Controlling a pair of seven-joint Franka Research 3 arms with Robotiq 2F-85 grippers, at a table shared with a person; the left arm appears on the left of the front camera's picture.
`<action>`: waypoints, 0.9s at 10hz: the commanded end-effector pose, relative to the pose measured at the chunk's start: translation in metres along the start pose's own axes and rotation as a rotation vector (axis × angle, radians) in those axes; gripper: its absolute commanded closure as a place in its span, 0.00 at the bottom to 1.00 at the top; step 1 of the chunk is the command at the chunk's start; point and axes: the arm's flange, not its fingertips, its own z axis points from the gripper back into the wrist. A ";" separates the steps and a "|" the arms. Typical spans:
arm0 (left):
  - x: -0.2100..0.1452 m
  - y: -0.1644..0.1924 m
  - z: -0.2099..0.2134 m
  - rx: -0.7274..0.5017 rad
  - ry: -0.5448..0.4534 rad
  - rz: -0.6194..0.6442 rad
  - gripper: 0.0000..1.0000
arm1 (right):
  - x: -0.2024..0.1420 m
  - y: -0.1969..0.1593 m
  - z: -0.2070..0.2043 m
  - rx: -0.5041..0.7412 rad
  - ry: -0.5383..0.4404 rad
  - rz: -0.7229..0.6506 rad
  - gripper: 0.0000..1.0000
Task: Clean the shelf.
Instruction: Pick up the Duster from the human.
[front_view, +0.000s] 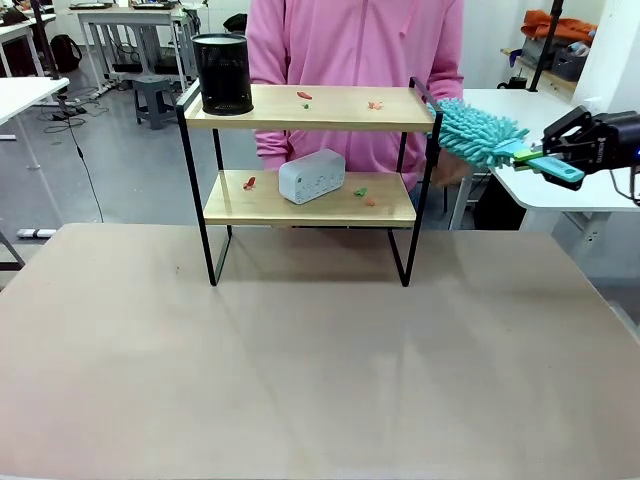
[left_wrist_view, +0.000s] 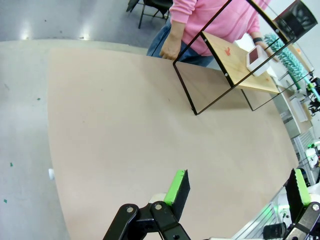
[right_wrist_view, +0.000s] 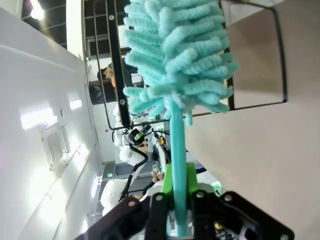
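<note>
One counter (front_view: 320, 360) carries one shelf (front_view: 340, 110) at the middle of its far edge (two boards, four legs). The right pincer (front_view: 560, 160) pinches one teal duster (front_view: 478, 132), whose head is at the top board's right end. The left pincer (left_wrist_view: 238, 186) hangs spread. One black cup (front_view: 222, 73) stands top left, one white box (front_view: 311, 176) sits on the lower board, and there are six scraps (front_view: 304, 95), three per board.

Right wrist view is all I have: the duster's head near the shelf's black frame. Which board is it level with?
Observer: The duster is level with the shelf's top board, just off its right end.
Operator: Anything on that board?
Observer: A black mesh cup at its left end and small coloured scraps along it.
Operator: And the left gripper?
Observer: The left gripper hangs open over bare table, short of the shelf.
</note>
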 end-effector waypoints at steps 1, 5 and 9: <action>0.002 0.000 -0.001 -0.012 -0.018 -0.023 0.00 | -0.041 0.013 0.054 -0.025 0.036 0.039 1.00; 0.002 0.000 -0.001 -0.012 -0.018 -0.023 0.00 | -0.187 -0.004 0.148 -0.169 0.190 -0.020 1.00; 0.002 0.000 -0.001 -0.012 -0.018 -0.023 0.00 | -0.241 -0.026 0.132 -0.222 0.375 0.103 1.00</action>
